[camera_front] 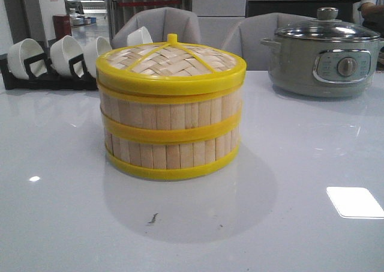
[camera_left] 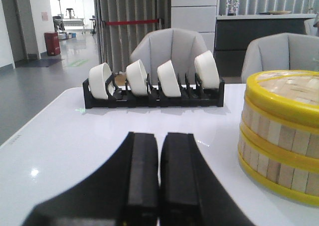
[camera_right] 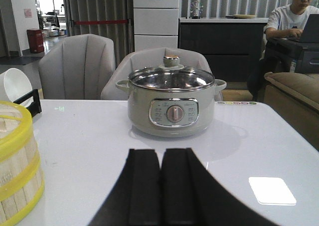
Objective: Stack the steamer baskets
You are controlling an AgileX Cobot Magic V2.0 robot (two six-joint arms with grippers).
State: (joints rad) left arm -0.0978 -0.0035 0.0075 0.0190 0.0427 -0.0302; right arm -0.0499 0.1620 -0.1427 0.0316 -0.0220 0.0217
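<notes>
The steamer baskets [camera_front: 171,111] stand stacked two high under a woven, yellow-rimmed lid [camera_front: 171,59] on the white table [camera_front: 312,164], in front of the black rack of white bowls [camera_front: 57,59] and well apart from the grey-green pot [camera_front: 327,59]. The left gripper [camera_left: 159,173] is held level and low over the table beside the stack, pointing towards the rack, its fingers pressed together on nothing. The right gripper [camera_right: 160,186], likewise closed and empty, seems to sit level too, aimed at the pot with the stack off to its side.

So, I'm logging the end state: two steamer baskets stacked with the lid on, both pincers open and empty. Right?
Not quite. Both wrist views show the left pincer and right pincer shut, fingers together, empty. The steamer baskets are stacked with the lid on.
</notes>
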